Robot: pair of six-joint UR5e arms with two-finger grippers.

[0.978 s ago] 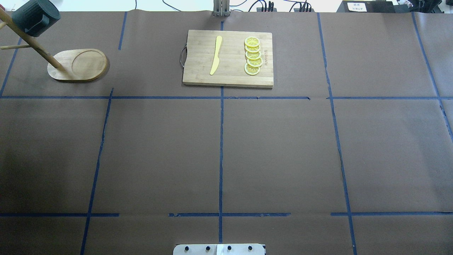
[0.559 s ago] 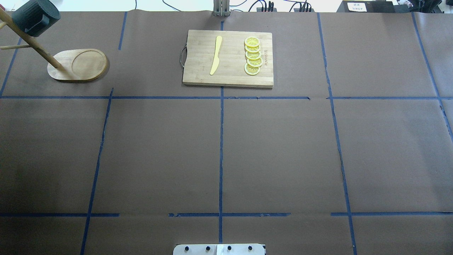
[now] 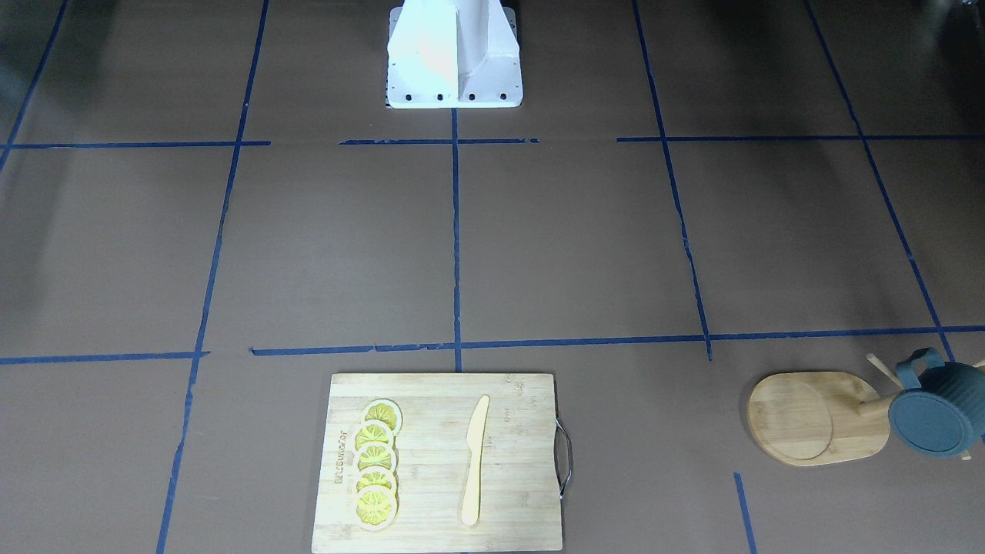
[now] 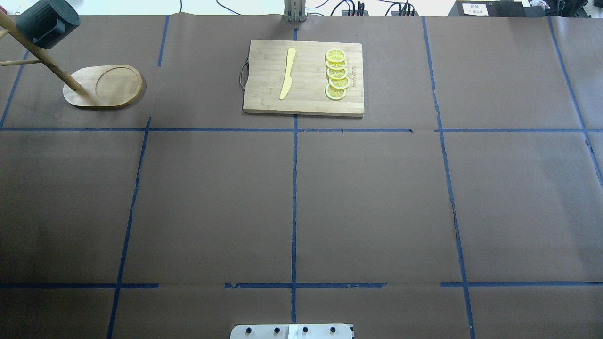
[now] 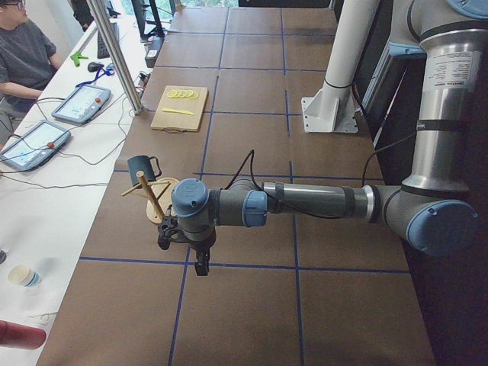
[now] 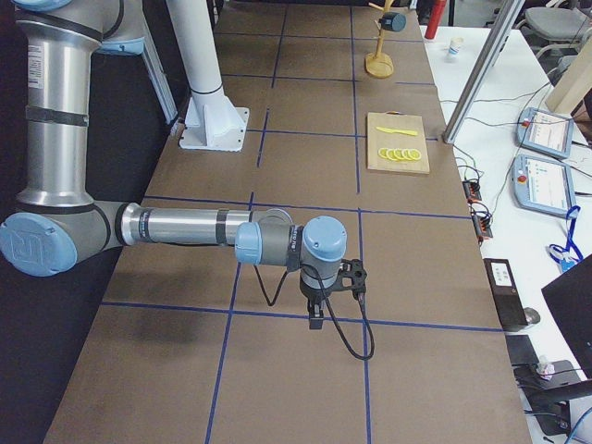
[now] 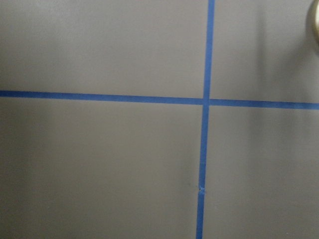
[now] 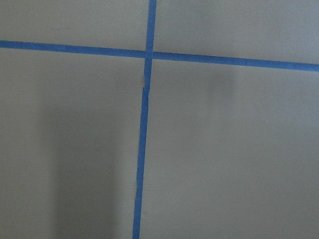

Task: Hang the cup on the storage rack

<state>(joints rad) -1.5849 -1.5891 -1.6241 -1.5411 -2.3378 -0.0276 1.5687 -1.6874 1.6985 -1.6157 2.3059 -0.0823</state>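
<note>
The dark blue-grey cup (image 4: 46,23) hangs by its handle on a peg of the bamboo storage rack (image 4: 104,87) at the table's far left corner. In the front view the cup's flat bottom (image 3: 933,422) faces the camera beside the rack's oval base (image 3: 804,419). The cup (image 5: 142,167) and the rack (image 5: 155,203) also show in the left view. My left gripper (image 5: 200,267) hangs over the table near the rack. My right gripper (image 6: 314,321) hangs over the table's right part, far from the cup (image 6: 394,20). Both show only in side views, so I cannot tell open or shut.
A rectangular cutting board (image 4: 266,101) with a yellow knife (image 4: 287,73) and several lemon slices (image 4: 336,74) lies at the far middle. The robot's white pedestal (image 3: 454,54) stands at the near edge. A person and tablets (image 5: 80,103) are at a side table.
</note>
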